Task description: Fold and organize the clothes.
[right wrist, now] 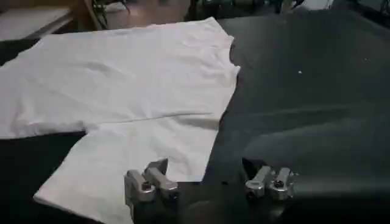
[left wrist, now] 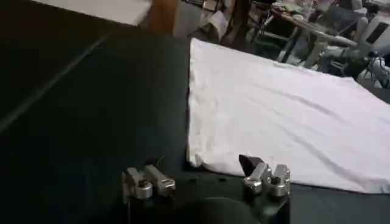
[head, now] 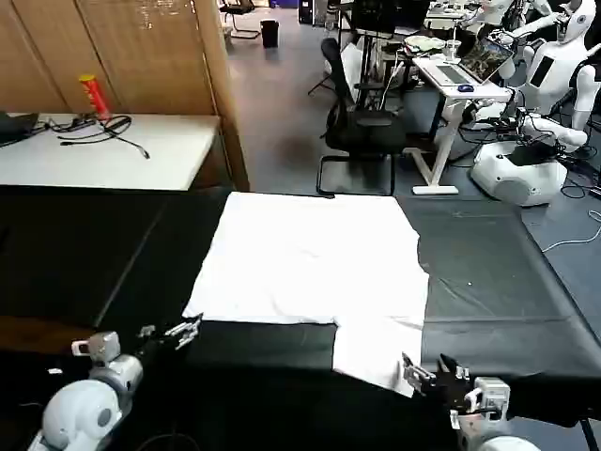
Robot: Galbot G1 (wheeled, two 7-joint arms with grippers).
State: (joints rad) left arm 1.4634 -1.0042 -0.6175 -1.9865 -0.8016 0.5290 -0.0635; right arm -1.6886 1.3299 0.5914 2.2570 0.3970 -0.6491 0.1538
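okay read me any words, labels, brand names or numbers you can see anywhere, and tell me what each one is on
None can be read.
White cotton T-shirt spread on the black table: plain side up, no print showing.
Red and yellow can on the far white desk: markings too small to read.
Open laptop screen: too blurred to read.

1. A plain white soft cotton T-shirt (head: 310,268) is spread flat on the wide black cloth-covered table (head: 113,254), in the middle.
2. The left gripper (head: 178,333) is found at the T-shirt's near left corner.
3. The right gripper (head: 424,372) is found beside the near right sleeve.
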